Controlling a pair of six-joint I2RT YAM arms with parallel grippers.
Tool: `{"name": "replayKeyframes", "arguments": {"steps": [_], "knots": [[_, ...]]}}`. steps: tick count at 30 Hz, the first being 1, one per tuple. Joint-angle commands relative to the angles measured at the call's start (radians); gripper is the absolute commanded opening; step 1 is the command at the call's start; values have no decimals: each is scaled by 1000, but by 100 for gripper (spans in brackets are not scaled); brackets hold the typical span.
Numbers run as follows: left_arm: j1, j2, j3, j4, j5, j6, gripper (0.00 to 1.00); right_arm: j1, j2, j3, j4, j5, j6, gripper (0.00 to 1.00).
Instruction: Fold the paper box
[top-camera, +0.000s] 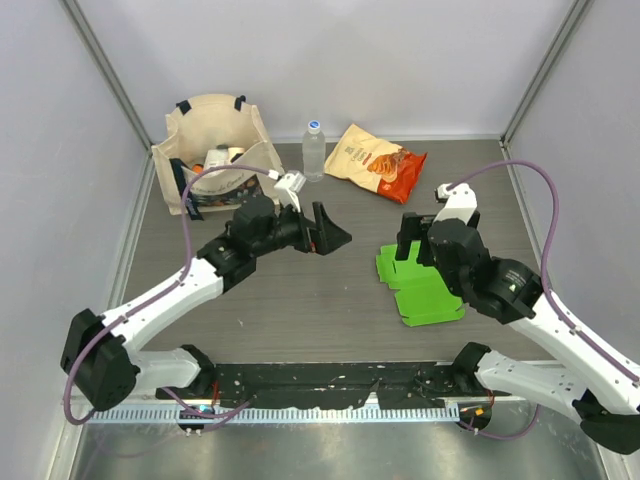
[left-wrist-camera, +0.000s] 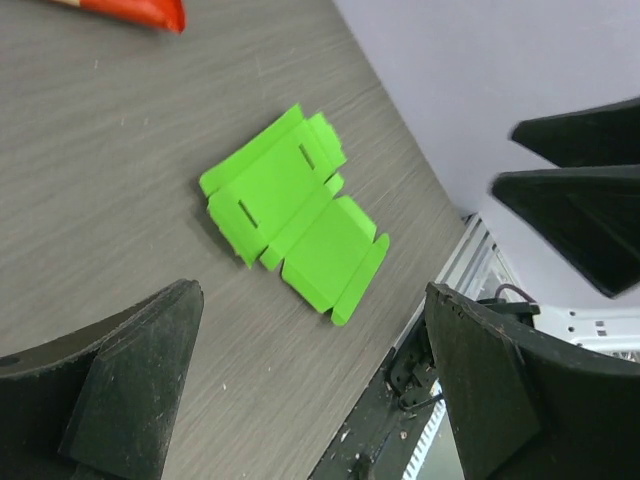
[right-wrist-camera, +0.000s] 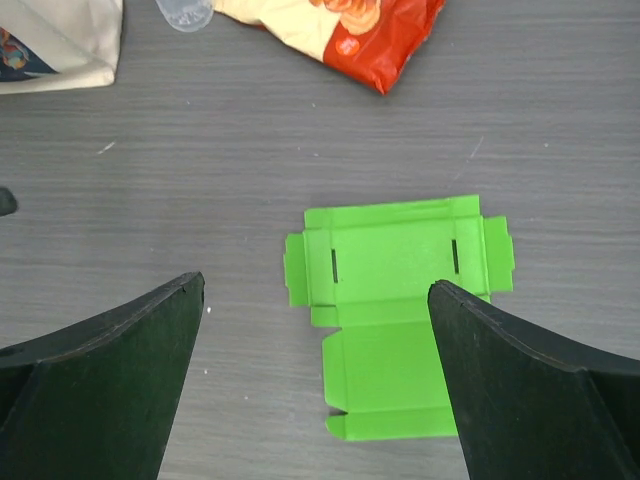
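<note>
- The bright green paper box (top-camera: 425, 292), a thin card sheet with flaps and fold lines, lies flat and open on the grey wood-look counter (top-camera: 300, 300). It is on the right side, not far from the front edge.
- The right hand (top-camera: 418, 245) is over the far part of the green sheet. Its two black fingers are wide apart and there is nothing between them.
- The left hand (top-camera: 335, 238) is in the middle of the counter, to the left of the green sheet and apart from it. It is wide too and holds nothing.
- Farther back, an orange crinkly snack bag (top-camera: 378, 160) lies flat.
- A clear plastic bottle with a blue cap (top-camera: 314, 150) stands up just left of that bag.
- A cream cloth bag with dark handles (top-camera: 212, 150) stands in the far left corner with small things inside.
</note>
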Motion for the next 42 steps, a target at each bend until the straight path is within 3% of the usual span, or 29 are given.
{"name": "replayKeyframes", "arguments": {"steps": [1,7,13,20,24,28,35,38,41,42], "knots": [[-45,49,-81,163,-104,-101,97,3,-49,-20,-69,36,94,100],[-137,161,-175,366,-194,-282,93,3,-63,-47,-157,162,187,100],[-246,340,-174,496,-243,-403,89,3,-156,-106,-129,182,289,100],[-323,616,-144,728,-249,-526,79,3,-284,-78,-124,158,231,100],[-328,719,-83,709,-269,-499,68,3,-315,-51,-169,161,212,99],[-328,759,-54,638,-370,-496,67,3,-356,-66,-200,130,246,98],[-317,812,40,474,-428,-379,63,3,-391,-101,-195,87,270,98],[-300,824,49,466,-425,-364,55,3,-373,-101,-200,72,267,98],[-271,815,31,464,-432,-359,39,3,-355,-113,-197,47,272,98],[-257,807,17,469,-424,-356,26,3,-345,-119,-189,40,274,98]]}}
